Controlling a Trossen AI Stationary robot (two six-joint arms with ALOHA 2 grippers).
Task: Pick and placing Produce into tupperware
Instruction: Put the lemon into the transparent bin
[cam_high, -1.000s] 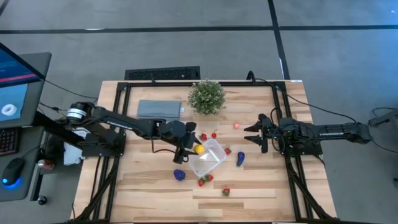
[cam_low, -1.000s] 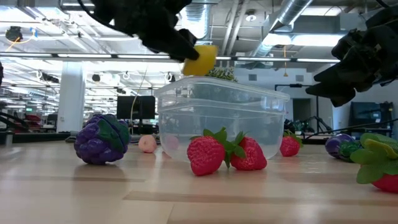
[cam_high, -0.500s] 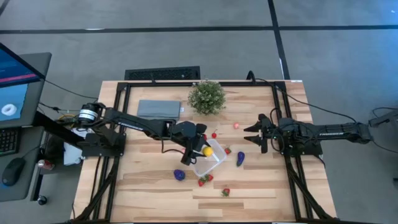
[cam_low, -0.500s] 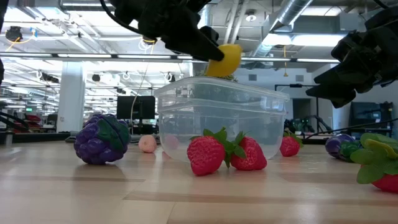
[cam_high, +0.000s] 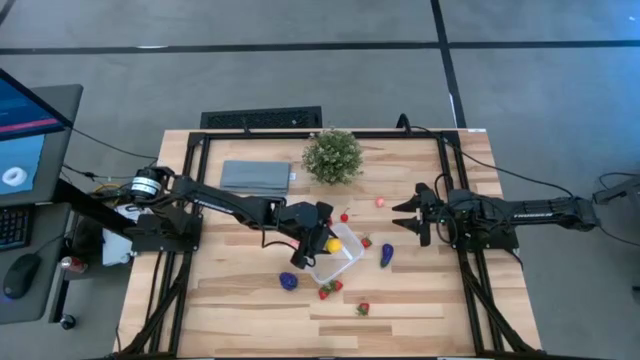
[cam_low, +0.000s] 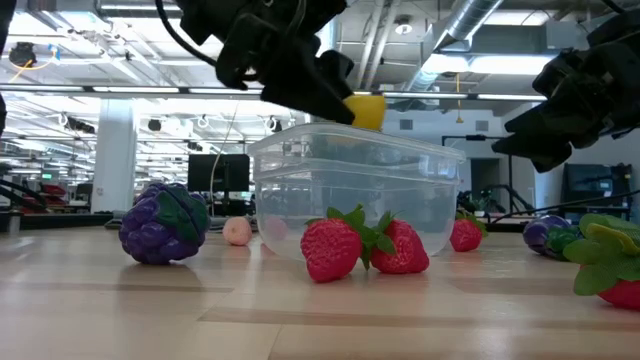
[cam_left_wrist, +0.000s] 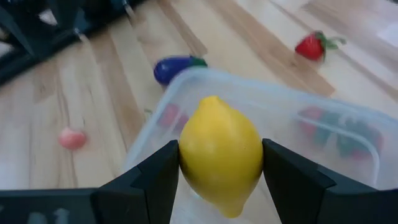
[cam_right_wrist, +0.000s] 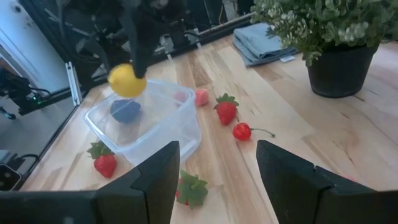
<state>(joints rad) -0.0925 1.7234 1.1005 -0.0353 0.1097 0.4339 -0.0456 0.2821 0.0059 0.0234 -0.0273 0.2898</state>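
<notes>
Wooden table (cam_high: 250, 295); left gripper (cam_left_wrist: 219, 180) clamped on yellow lemon (cam_left_wrist: 219, 160) directly above tupperware (cam_high: 336, 252); right gripper (cam_high: 402, 220) apart, idle beyond.

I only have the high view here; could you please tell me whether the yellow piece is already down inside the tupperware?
Observer: Not yet. In the low view the lemon hangs just above the rim of the tupperware.
Operator: Thank you. Is it gripped squarely?
Observer: Yes. The left wrist view shows the left gripper with its jaws closed on both sides of the lemon.
Operator: And is the other arm carrying anything?
Observer: No. The right wrist view shows the right gripper with its jaws open and nothing between them.
</notes>
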